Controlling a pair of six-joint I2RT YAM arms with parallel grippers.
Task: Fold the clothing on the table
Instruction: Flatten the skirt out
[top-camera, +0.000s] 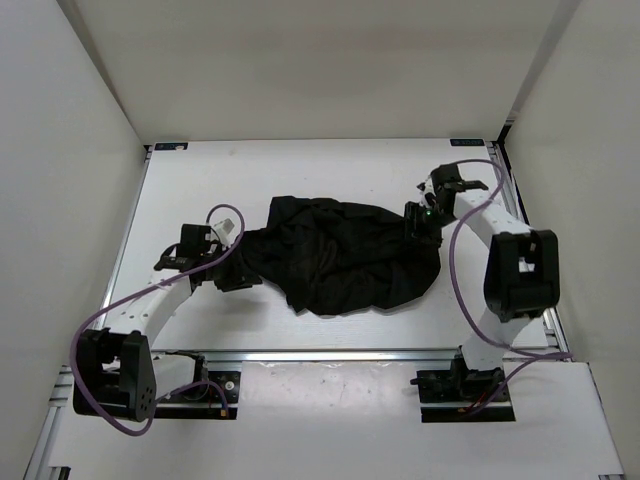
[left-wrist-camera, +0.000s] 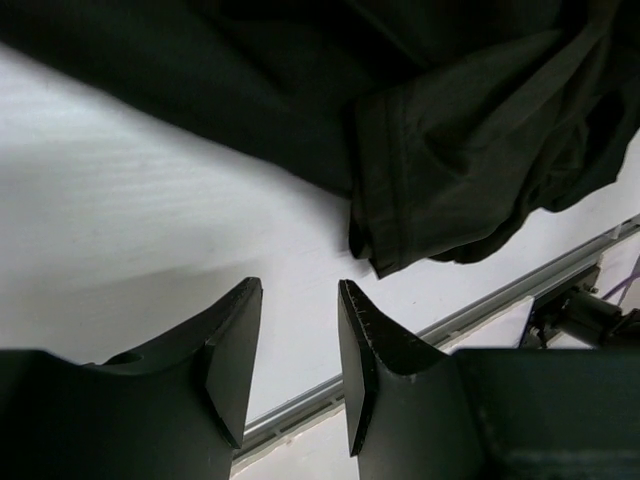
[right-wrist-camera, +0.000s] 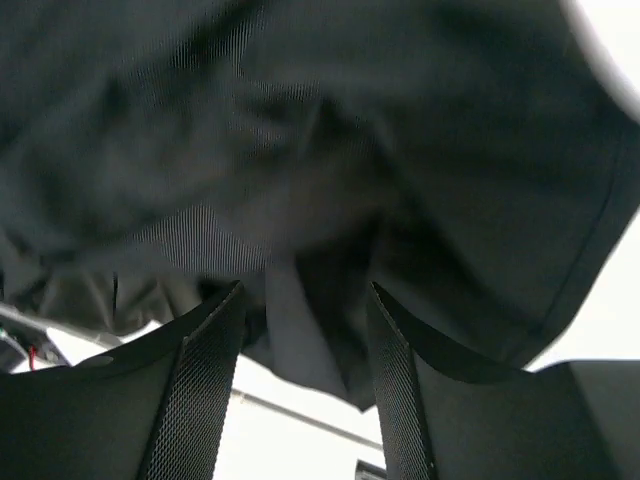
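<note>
Right hand (right-wrist-camera: 305, 295) straddles a clothing (top-camera: 340, 255) fold; left hand (left-wrist-camera: 298, 290) just beside it.

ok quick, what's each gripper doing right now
left gripper: open, holding nothing, just short of the clothing.
right gripper: open, a fold of the clothing between its fingers, not clamped.

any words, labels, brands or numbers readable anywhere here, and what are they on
No text can be read in any view.
The blue marks at the far corners of the table: too small to tell whether they carry text.
The clothing: no label or print shows.
</note>
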